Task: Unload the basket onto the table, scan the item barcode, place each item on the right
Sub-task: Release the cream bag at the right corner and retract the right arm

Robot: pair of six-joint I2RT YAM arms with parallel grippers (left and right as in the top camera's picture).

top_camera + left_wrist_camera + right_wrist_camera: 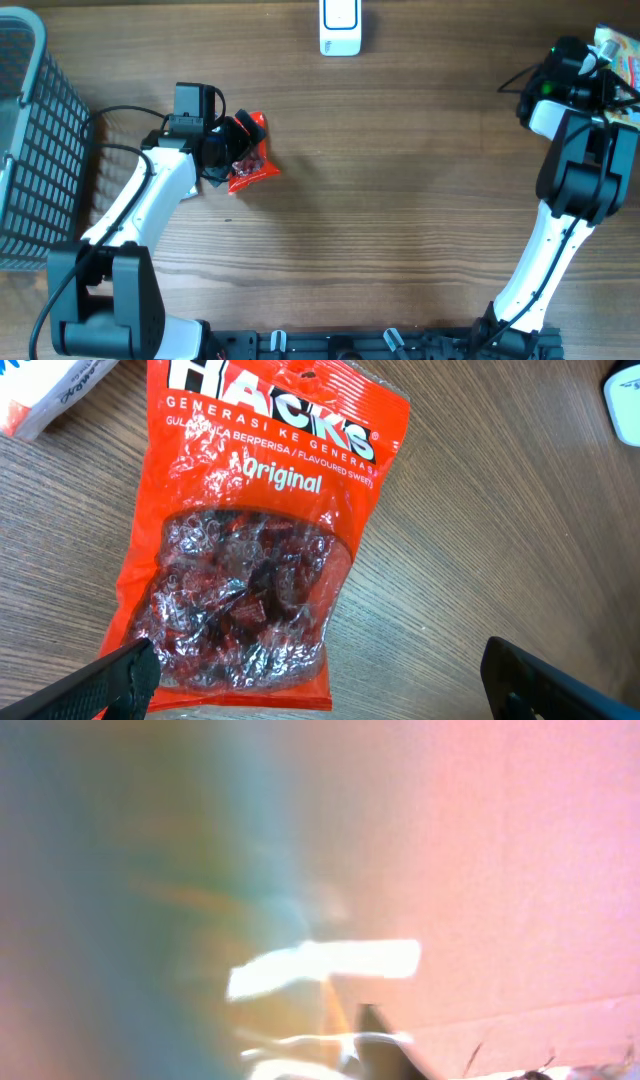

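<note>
**Overhead and wrist views.** The red bag of Hacks sweets lies flat on the wooden table, left of centre, printed face up. My left gripper hangs directly over it with its jaws spread wide and gripping nothing. One finger is at the bag's lower corner. The white scanner stands at the far edge, well apart. My right gripper is at the far right by colourful packets. Its wrist view is blurred, so I cannot tell whether its jaws are open or closed.
</note>
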